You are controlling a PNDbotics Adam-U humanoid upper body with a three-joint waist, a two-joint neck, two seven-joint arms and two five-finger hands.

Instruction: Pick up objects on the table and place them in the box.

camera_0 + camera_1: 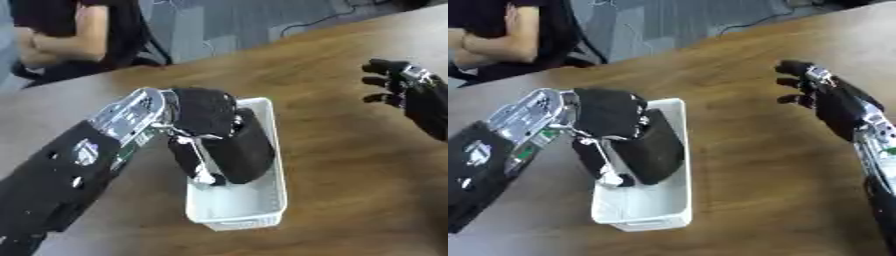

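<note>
While the wooden table (350,165) fills most of the frame, running askew from lower left to upper right, the left arm (61,180) comes in from the lower left corner, black with a silver wrist section. A white box (241,212) with slotted walls lies at the centre, its long side running toward the bottom of the frame. The lower part of its floor is bare and white. Over its upper half the left hand (203,114) reaches down, fingers and thumb curled round a black block (243,150) with rounded edges. The block sits inside the box walls, tilted, its lower end down in the box; whether it touches the floor cannot be told. The thumb runs down the block's left side, along the left wall of the box.

At the right edge, well apart from the box, the right hand (824,95) hovers over bare wood with its fingers spread and slightly bent, holding nothing. Its forearm trails toward the lower right corner.
</note>
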